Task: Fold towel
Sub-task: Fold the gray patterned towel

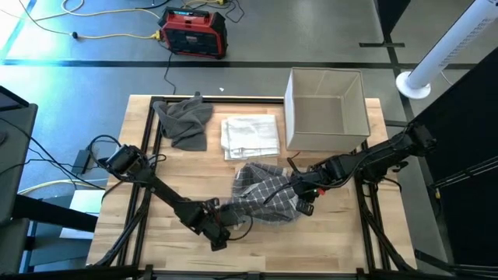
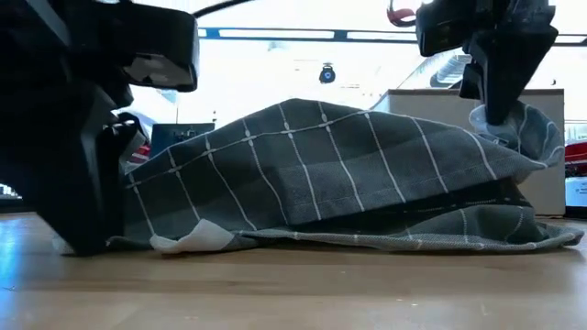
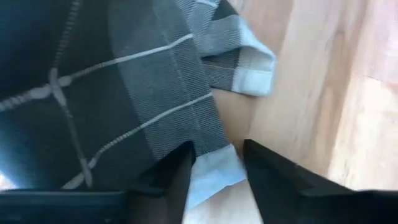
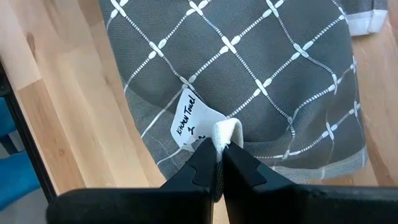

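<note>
A grey towel (image 1: 263, 194) with a white check pattern lies bunched near the middle of the table's near half. My right gripper (image 4: 217, 152) is shut on its corner with the white label (image 4: 189, 118) and holds it raised. In the low view the towel (image 2: 321, 165) slopes from that corner down to the table. My left gripper (image 3: 217, 168) is low at the towel's near left end, open. Its fingers stand on either side of a white hem corner (image 3: 214, 177) that lies on the wood. My right gripper pinches a small fold of the white hem (image 4: 227, 132) beside the label between its two fingertips. It comes from above, slanting in from the table's right. That corner (image 2: 527, 124) is lifted clear, and the cloth drapes slack from it down to the table. My left gripper has the hem corner between its open fingers; whether a finger (image 3: 177, 177) touches the cloth I cannot tell.
A folded white towel (image 1: 250, 136) and a crumpled grey cloth (image 1: 185, 120) lie at the far side. An open beige box (image 1: 327, 109) stands at the far right. Bare wood shows to the towel's left and along the near edge.
</note>
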{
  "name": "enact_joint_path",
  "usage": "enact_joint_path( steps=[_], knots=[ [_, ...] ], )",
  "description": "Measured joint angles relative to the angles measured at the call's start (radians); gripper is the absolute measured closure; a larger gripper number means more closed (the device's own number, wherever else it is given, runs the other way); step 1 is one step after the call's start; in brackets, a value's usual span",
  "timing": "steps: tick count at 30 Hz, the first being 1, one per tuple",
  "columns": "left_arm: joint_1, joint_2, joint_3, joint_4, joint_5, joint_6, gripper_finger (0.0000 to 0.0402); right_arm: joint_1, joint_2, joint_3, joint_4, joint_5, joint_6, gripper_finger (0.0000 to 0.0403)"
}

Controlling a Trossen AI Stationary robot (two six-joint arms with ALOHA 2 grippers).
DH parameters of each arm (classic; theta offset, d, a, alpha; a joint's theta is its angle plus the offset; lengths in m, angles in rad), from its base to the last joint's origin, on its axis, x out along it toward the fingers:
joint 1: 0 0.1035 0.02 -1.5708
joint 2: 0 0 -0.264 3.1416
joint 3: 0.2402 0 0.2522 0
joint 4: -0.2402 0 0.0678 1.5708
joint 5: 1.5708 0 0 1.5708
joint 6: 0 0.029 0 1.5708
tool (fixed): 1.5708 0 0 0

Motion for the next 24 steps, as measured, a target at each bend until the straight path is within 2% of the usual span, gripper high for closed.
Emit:
enact_joint_path(
  steps=[3,5,9,14,18,21,24],
  knots=[
    [0.016,-0.007,-0.001,-0.022,0.055,-0.003,0.0387,0.000,0.000,0.000,0.006,0.000,0.000,0.0401],
    [0.024,-0.031,-0.002,-0.055,0.112,-0.001,0.0390,0.000,-0.004,0.000,0.011,0.000,-0.007,0.0401],
    [0.042,-0.132,0.018,-0.221,0.189,0.050,0.0398,-0.001,-0.012,0.014,0.017,-0.018,-0.010,0.0401],
    [0.076,-0.337,0.057,-0.413,0.293,0.149,0.0400,0.001,-0.028,0.111,-0.043,-0.063,-0.006,0.0401],
    [0.089,-0.508,0.061,-0.523,0.350,0.128,0.0401,0.021,-0.028,0.212,-0.080,-0.167,0.005,0.0401],
    [0.075,-0.582,0.059,-0.647,0.327,0.083,0.0401,0.049,-0.028,0.252,-0.084,-0.167,0.015,0.0401],
    [0.078,-0.623,0.059,-0.798,0.195,0.049,0.0401,0.044,-0.024,0.244,-0.070,-0.081,0.069,0.0401]
  ],
)
